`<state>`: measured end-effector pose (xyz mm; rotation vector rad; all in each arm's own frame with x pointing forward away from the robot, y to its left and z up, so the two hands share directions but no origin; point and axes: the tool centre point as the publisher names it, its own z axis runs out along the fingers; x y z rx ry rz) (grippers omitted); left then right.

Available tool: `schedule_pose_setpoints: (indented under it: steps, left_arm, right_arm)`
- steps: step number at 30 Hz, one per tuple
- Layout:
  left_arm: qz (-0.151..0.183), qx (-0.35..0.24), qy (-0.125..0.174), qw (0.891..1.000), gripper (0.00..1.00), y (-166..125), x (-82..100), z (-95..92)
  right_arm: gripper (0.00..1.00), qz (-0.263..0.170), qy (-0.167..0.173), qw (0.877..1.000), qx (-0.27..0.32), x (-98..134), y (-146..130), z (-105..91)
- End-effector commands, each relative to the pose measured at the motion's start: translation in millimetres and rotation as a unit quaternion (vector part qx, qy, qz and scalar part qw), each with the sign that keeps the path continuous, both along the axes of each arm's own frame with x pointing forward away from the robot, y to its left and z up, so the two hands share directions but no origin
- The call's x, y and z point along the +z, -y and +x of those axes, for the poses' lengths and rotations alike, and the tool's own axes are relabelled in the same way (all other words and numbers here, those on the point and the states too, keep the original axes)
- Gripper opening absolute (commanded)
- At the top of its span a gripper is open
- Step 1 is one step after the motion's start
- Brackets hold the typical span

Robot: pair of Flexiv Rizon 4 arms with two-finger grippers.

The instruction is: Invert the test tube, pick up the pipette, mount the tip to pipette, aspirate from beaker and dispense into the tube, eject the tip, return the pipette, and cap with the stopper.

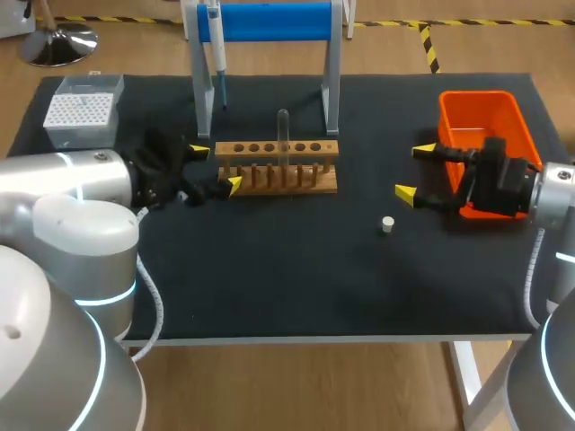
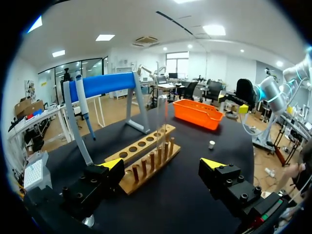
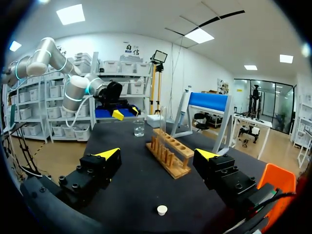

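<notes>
- My left pincer [image 1: 217, 168] is open and empty, just beside the left end of the rack [image 1: 278, 171].
- My right pincer [image 1: 415, 171] is open and empty, beside the orange bin [image 1: 481, 117].
- A clear tube [image 1: 283, 135] stands upright in the rack.
- The pipette [image 1: 216, 54] hangs on the blue stand [image 1: 269, 20] behind the rack.
- The tip box [image 1: 83, 109] sits at the far left corner.
- The white stopper [image 1: 387, 224] lies on the table [image 1: 296, 269], near my right pincer.
- The beaker [image 3: 139, 128] stands left of the rack, near my left pincer.
</notes>
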<state>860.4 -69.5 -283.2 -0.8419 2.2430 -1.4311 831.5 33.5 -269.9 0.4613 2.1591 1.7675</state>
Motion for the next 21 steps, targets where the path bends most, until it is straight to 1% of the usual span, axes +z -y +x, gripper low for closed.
schedule_pose_setpoints:
  steps: [1, 9, 13, 15, 18, 19, 21]
  left_arm:
    - [0.01, -0.001, -0.01, 1.0, 1.0, 1.2, 3.0, 1.7]
    - [0.01, -0.001, -0.01, 1.0, 1.0, 1.2, 3.0, 1.7]
    - [0.01, -0.001, -0.01, 1.0, 1.0, 1.2, 3.0, 1.7]
    - [0.01, -0.001, -0.01, 1.0, 1.0, 1.2, 3.0, 1.7]
    - [0.01, -0.001, -0.01, 1.0, 1.0, 1.2, 3.0, 1.7]
    - [0.01, -0.001, -0.01, 1.0, 1.0, 1.2, 3.0, 1.7]
    - [0.01, -0.001, -0.01, 1.0, 1.0, 1.2, 3.0, 1.7]
  right_arm:
    - [1.0, 0.0, 0.0, 1.0, -0.001, 0.1, 0.0, -0.7]
    - [1.0, 0.0, 0.0, 1.0, -0.001, 0.1, 0.0, -0.7]
    - [1.0, 0.002, -0.005, 1.0, 0.007, 2.3, -7.4, 17.3]
    - [1.0, 0.007, -0.01, 1.0, 0.025, 5.7, -13.9, 25.1]
    - [1.0, 0.021, -0.016, 0.997, 0.068, 12.9, -26.6, 34.5]
    - [1.0, 0.019, -0.011, 0.997, 0.078, 15.2, -31.2, 37.1]
    - [1.0, 0.03, -0.014, 0.994, 0.105, 19.8, -40.4, 42.6]
